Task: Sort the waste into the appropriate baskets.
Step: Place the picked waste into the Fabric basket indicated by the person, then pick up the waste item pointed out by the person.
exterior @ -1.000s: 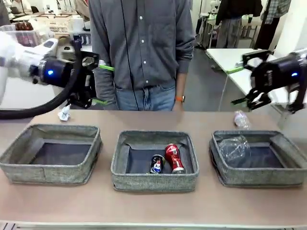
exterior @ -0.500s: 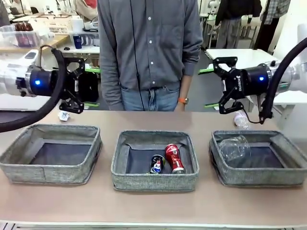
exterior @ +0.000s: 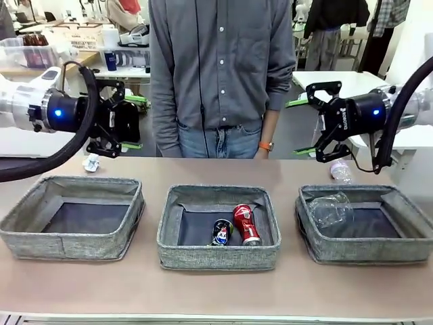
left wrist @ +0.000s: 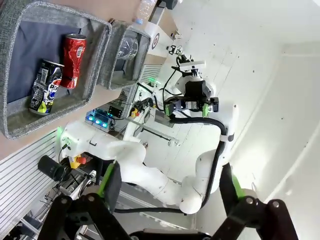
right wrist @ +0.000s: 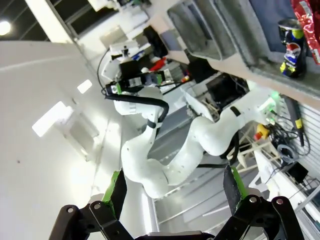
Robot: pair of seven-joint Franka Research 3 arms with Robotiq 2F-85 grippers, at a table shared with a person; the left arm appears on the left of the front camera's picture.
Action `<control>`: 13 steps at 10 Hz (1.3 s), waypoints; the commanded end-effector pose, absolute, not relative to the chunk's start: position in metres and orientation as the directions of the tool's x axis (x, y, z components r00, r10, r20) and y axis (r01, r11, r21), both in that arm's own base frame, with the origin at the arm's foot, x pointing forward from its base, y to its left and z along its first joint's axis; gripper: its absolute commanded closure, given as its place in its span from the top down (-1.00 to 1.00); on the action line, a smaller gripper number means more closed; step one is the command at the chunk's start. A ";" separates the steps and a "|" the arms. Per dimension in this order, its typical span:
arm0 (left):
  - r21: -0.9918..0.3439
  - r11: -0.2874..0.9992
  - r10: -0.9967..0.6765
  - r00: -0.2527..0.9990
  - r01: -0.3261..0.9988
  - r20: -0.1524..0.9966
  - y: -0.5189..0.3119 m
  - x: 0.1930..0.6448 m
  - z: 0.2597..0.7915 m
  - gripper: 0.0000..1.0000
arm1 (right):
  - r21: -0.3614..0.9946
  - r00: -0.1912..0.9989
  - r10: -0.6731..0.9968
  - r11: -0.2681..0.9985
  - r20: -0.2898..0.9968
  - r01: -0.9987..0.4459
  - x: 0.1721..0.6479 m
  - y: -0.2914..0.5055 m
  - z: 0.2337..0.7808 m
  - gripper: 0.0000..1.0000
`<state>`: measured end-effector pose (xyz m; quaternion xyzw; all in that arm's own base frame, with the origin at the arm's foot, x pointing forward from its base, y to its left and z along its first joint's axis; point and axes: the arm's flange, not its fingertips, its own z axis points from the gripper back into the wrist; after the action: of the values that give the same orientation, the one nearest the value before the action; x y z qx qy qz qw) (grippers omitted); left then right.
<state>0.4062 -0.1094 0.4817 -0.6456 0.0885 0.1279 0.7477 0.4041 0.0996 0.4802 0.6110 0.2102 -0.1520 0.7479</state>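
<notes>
Front view: left gripper [exterior: 133, 122] and right gripper [exterior: 301, 127] are hovering wide open and empty over the worktop's [exterior: 216, 291] far edge. Paper wad [exterior: 91, 162] is lying near the far-left corner. I judge the left gripper should be tipping its fingers down and straddling the wad.

Left wrist view: red can [left wrist: 73, 54] is lying in the middle basket [left wrist: 12, 20], its long axis running near-to-far.

The front view faces the person [exterior: 220, 68] across the table [exterior: 216, 294], the left claw [exterior: 134, 122] and right claw [exterior: 298, 127] raised beyond the baskets. Each wrist view, rolled sideways, looks past its own claw toward the other; all 3 share the middle basket [exterior: 218, 256].
</notes>
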 end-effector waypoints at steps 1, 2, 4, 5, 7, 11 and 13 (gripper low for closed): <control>-0.938 0.140 0.066 0.948 -0.318 -0.312 -0.107 0.406 0.484 1.00 | 0.859 0.873 0.045 0.209 -0.486 0.467 0.405 0.097 0.482 1.00; -0.938 0.140 0.066 0.948 -0.318 -0.312 -0.107 0.406 0.484 1.00 | 0.859 0.873 0.045 0.209 -0.486 0.467 0.405 0.097 0.482 1.00; -0.938 0.140 0.066 0.948 -0.318 -0.312 -0.107 0.406 0.484 1.00 | 0.859 0.873 0.045 0.209 -0.486 0.467 0.405 0.097 0.482 1.00; -0.938 0.140 0.066 0.948 -0.318 -0.312 -0.107 0.406 0.484 1.00 | 0.859 0.873 0.045 0.209 -0.486 0.467 0.405 0.097 0.482 1.00; -0.938 0.140 0.066 0.948 -0.318 -0.312 -0.107 0.406 0.484 1.00 | 0.859 0.873 0.045 0.209 -0.486 0.467 0.405 0.097 0.482 1.00; -0.938 0.140 0.066 0.948 -0.318 -0.312 -0.107 0.406 0.484 1.00 | 0.859 0.873 0.045 0.209 -0.486 0.467 0.405 0.097 0.482 1.00; -0.938 0.140 0.066 0.948 -0.318 -0.312 -0.107 0.406 0.484 1.00 | 0.859 0.873 0.045 0.209 -0.486 0.467 0.405 0.097 0.482 1.00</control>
<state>0.4063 -0.1092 0.4816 -0.6456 0.0887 0.1281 0.7476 0.4041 0.0996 0.4801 0.6110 0.2103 -0.1520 0.7479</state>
